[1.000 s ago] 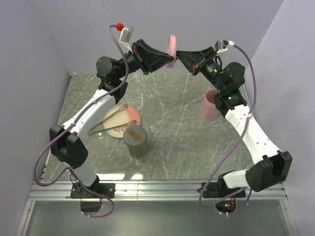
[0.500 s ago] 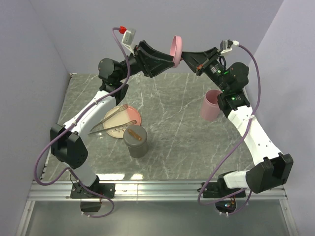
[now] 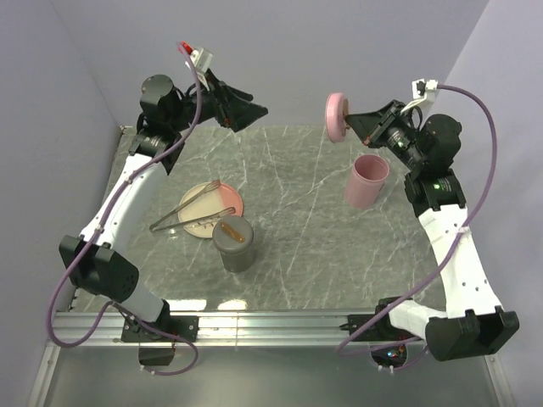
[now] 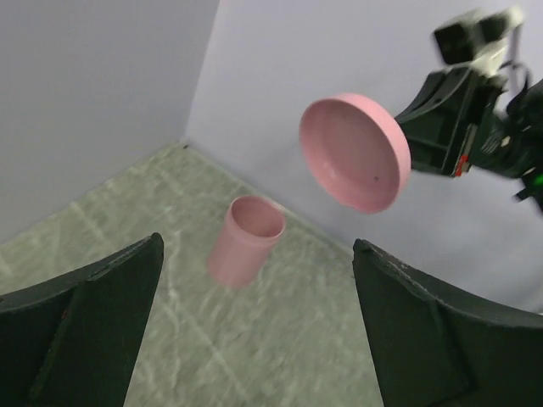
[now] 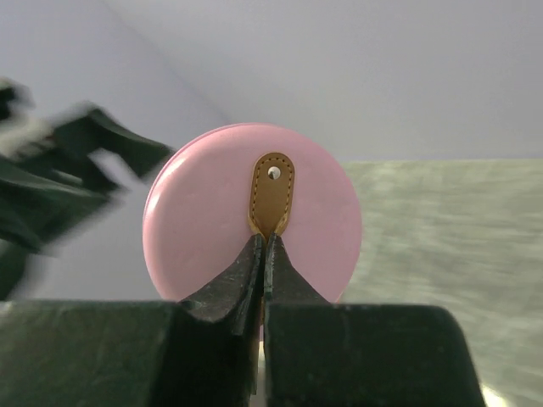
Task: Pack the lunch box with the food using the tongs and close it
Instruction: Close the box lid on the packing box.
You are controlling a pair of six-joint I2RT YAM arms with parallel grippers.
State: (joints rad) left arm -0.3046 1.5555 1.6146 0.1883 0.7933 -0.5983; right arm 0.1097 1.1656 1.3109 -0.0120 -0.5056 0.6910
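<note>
Pincers first: our right pincer (image 5: pixel 265 242) is pressed together on the brown tab (image 5: pixel 271 188) of the pink lid (image 5: pixel 212 212). It holds the lid on edge in the air above the far side of the counter (image 3: pixel 297 237). Our left pincer (image 3: pixel 253 114) is spread wide and grips nothing. It hangs high over the far left of the counter, well apart from the lid and facing its hollow side.

We see the pink lunch box (image 3: pixel 366 180) standing upright and open on the right of the counter, below the lid. The tongs (image 3: pixel 191 212) lie across the plate (image 3: pixel 236 202) on the left, their joined end past the rim toward the near left. A grey container (image 3: pixel 233 250) stands just beside the plate's near right rim. We cannot make out the food from above.
</note>
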